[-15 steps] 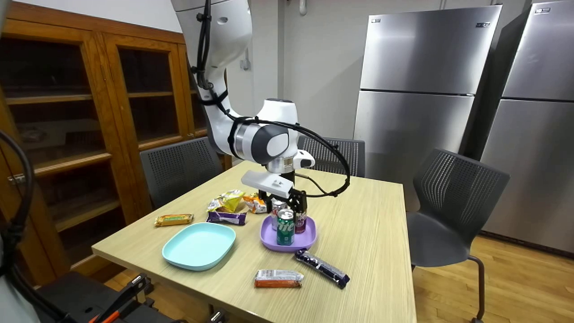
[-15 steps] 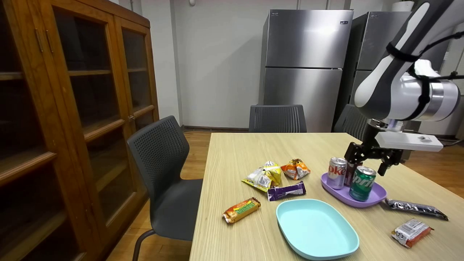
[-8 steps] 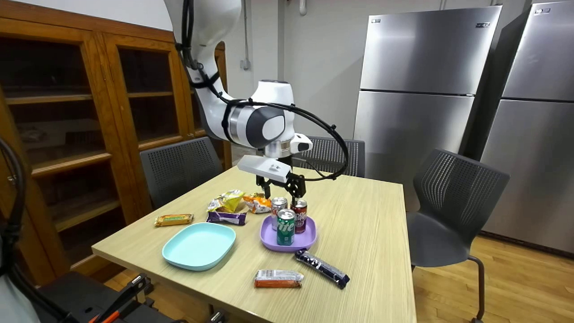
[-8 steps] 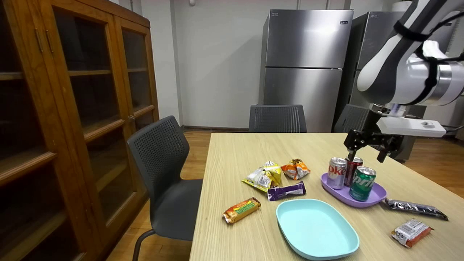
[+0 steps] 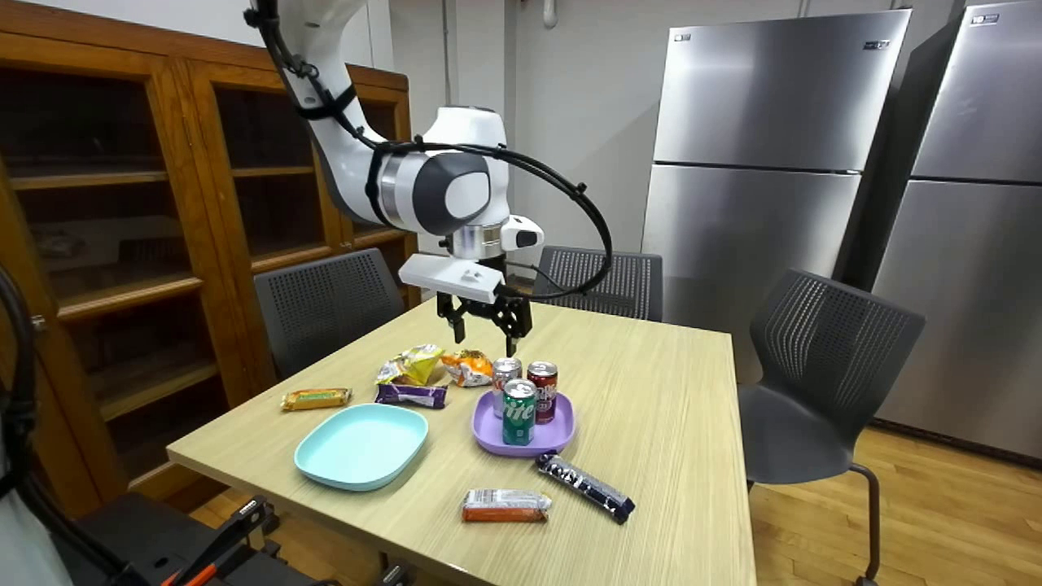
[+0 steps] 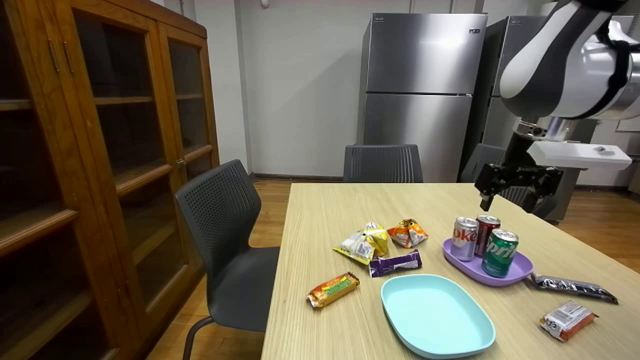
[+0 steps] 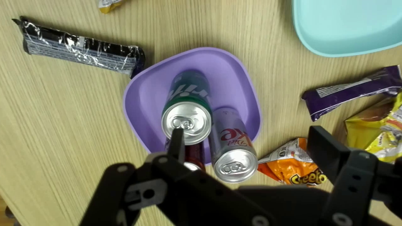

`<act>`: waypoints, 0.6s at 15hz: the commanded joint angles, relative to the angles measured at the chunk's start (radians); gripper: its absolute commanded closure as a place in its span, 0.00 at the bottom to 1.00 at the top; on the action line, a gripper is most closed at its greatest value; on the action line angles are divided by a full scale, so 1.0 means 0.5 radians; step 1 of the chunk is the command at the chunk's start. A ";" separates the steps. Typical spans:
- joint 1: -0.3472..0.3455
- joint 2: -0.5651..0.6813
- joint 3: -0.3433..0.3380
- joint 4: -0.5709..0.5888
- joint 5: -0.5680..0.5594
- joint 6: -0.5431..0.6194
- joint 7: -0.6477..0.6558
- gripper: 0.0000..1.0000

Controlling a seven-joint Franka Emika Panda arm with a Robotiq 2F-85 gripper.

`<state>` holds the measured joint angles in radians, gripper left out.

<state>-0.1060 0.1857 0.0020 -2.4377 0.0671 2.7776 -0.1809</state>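
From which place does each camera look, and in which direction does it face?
An exterior view: off the near side of the table, facing the refrigerators; the arm, jaws open, hangs over the table.
An exterior view: close by, above table height, facing the wall, cabinet at left; arm and jaws show at right.
Wrist view: on the arm's end, looking down on the purple tray and cans; the jaws stand apart at the bottom.
Both exterior views share cabinet, refrigerators and the whole turquoise tray, which the wrist view cuts off.
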 commanded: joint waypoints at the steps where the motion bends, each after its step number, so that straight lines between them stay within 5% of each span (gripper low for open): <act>1: 0.084 -0.179 0.037 -0.117 -0.020 -0.093 0.013 0.00; 9: 0.364 -0.190 0.172 -0.119 -0.076 -0.160 0.145 0.00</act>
<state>0.0401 0.1165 0.0613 -2.4880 0.0625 2.7325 -0.1604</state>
